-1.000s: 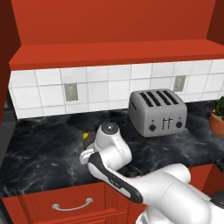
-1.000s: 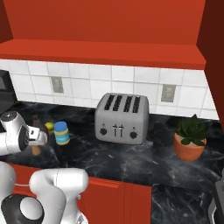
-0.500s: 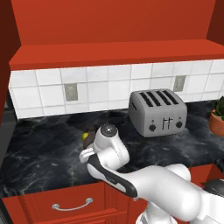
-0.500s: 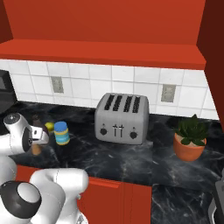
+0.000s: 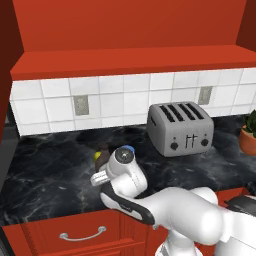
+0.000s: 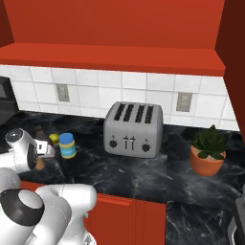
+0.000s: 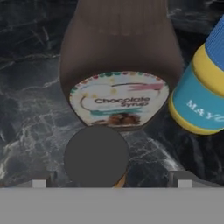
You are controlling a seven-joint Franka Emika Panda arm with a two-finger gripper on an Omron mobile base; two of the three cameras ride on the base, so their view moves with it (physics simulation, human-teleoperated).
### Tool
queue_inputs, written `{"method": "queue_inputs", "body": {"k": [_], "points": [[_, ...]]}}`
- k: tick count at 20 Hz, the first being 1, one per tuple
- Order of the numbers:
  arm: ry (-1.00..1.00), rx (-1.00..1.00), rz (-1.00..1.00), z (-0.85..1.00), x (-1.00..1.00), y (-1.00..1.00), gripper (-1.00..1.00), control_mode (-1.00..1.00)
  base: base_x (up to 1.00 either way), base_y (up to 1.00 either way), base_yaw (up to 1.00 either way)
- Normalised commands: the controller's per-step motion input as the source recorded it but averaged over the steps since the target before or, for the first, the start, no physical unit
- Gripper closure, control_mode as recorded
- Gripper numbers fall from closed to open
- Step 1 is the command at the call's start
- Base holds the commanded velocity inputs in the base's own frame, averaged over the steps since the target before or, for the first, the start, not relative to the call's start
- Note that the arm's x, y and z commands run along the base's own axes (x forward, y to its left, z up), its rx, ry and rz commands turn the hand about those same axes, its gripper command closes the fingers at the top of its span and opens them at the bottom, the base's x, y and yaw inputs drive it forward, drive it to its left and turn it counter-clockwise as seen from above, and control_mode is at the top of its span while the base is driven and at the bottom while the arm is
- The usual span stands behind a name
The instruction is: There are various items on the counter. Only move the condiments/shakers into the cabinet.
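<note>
Brown bottle [image 7: 120,65] sits right in front of your hand camera, label reading "Chocolate Syrup". Below it you see the dark round top of the small shaker [image 7: 96,156], a sliver of tan under it. To the side stands the blue-capped yellow jar [image 7: 203,94], its teal band showing "MAYO". All three rest on the black marbled surface [image 5: 50,170], close together, left of the silver toaster [image 6: 134,129]. A small yellow fruit [image 6: 54,139] lies just behind the bottle. Your arm is folded low, wrist bent over the surface edge, hand aimed at the cluster. Jaws spread wide, holding nothing. Red cabinet [image 5: 130,60] hangs above; potted plant [image 6: 208,150] far right.
</note>
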Motion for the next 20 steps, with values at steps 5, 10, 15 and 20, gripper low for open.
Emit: {"method": "queue_inputs", "body": {"k": [5, 10, 15, 20], "points": [[-0.01, 0.03, 0.00, -0.03, 0.15, 0.21, -1.00, -1.00, 0.00, 0.00, 0.00], [0.00, 0.03, 0.00, -0.07, 0.18, 0.10, -1.00, -1.00, 0.00, 0.00, 0.00], [0.00, 0.00, 0.00, -0.04, 0.06, 0.00, 1.00, -1.00, 0.00, 0.00, 0.00], [-0.02, 0.00, 0.00, 0.13, -0.16, 0.00, 1.00, -1.00, 0.00, 0.00, 0.00]]}}
